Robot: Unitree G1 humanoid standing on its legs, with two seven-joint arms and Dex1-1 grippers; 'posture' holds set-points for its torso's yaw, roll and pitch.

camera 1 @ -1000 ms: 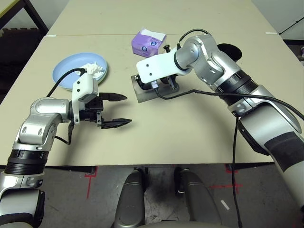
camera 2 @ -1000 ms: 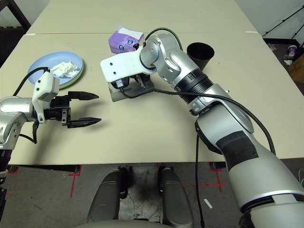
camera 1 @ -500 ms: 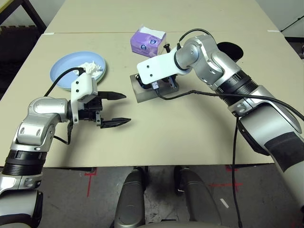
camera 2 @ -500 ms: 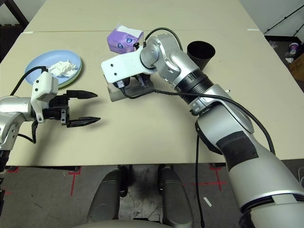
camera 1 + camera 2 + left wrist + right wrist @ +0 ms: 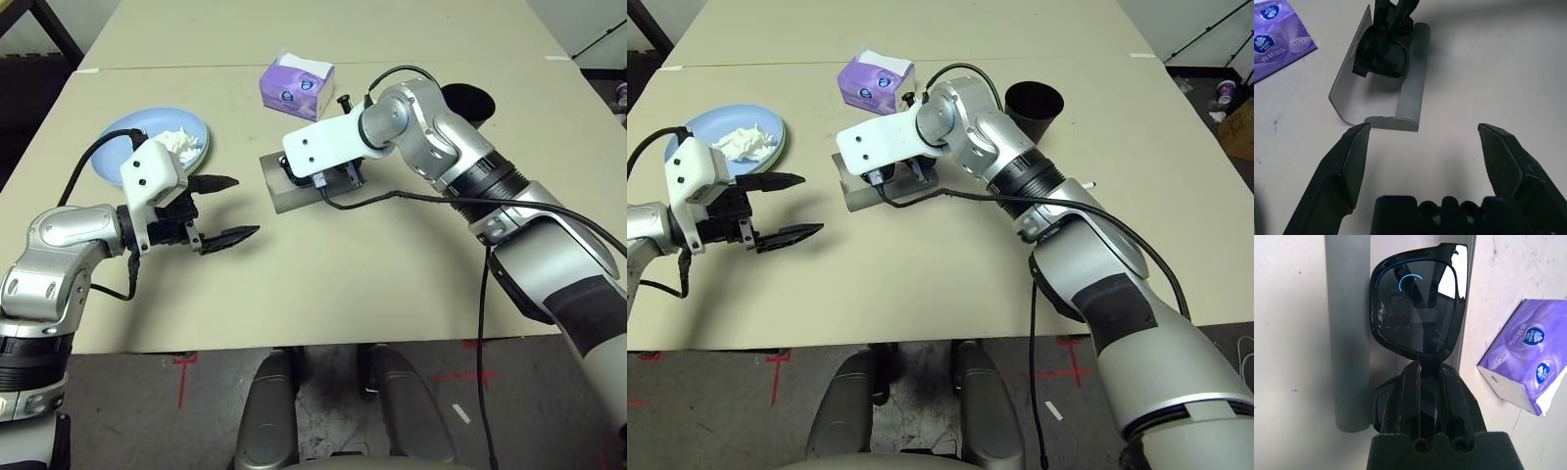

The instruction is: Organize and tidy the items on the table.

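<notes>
Table (image 5: 343, 255): sunglasses (image 5: 1418, 313) perhaps half-hidden.

quick headcount of what's on the table (image 5: 392, 274)

one blue plate (image 5: 122, 142) with one crumpled white tissue (image 5: 182, 144) on it, one grey glasses case (image 5: 1378, 83) lying open, one pair of black sunglasses (image 5: 1418, 306), one purple tissue pack (image 5: 296, 85), one black cup (image 5: 1034, 103), and one white marker pen (image 5: 1084, 185) poking out past the arm. two grippers too, left gripper (image 5: 221, 209) and right gripper (image 5: 1422, 382).
</notes>
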